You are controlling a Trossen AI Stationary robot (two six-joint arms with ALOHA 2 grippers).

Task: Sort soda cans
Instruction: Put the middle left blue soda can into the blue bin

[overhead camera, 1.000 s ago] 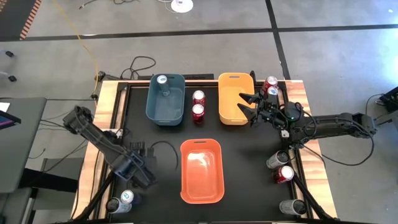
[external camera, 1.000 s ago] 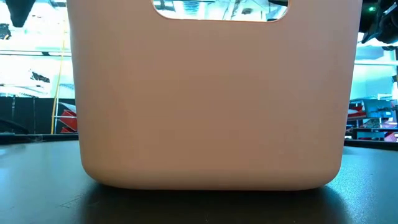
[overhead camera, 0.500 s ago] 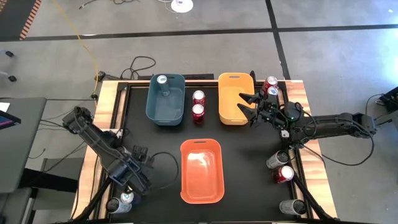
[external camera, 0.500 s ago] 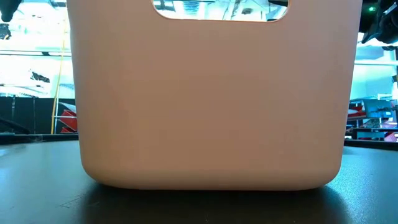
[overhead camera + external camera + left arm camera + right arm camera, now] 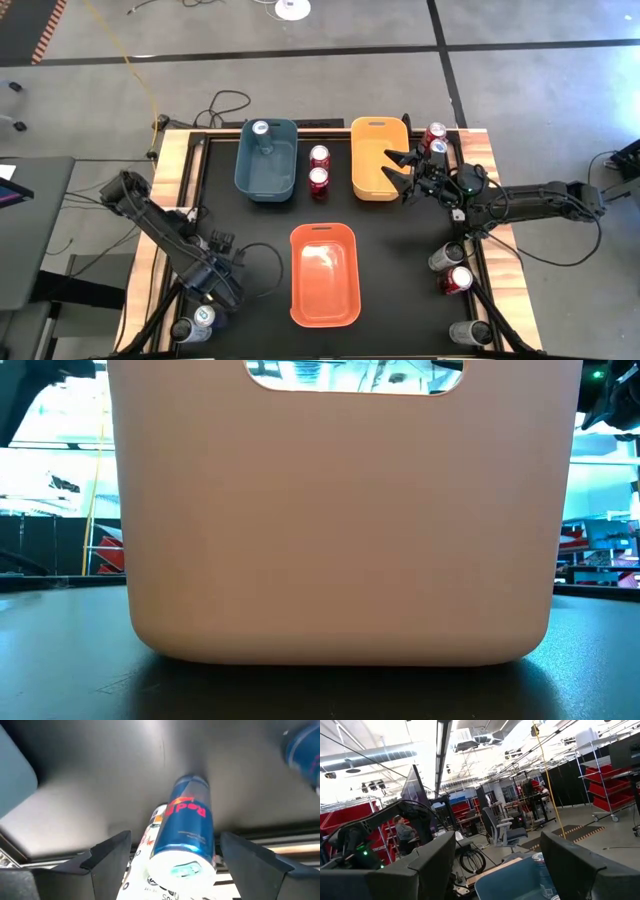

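A blue soda can (image 5: 184,832) stands upright at the table's near left corner (image 5: 203,318), beside another can (image 5: 183,330). My left gripper (image 5: 174,840) hangs over it, pointing down and open, one finger on either side and clear of it (image 5: 210,300). My right gripper (image 5: 398,166) is open in the air at the yellow bin's (image 5: 375,160) right side, tipped up toward the room (image 5: 497,850). One blue can (image 5: 261,130) stands in the blue bin (image 5: 267,165). Two red cans (image 5: 319,167) stand between those bins.
The orange bin (image 5: 324,275) sits near the middle and fills the low view (image 5: 340,520). Two cans (image 5: 436,140) stand at the far right. Three cans (image 5: 452,270) stand and lie along the near right edge. A black cable (image 5: 262,250) loops beside my left arm.
My left gripper has moved toward the table's near edge and down over the blue can at the near left corner, rolling about its own axis as it went. It has stayed open.
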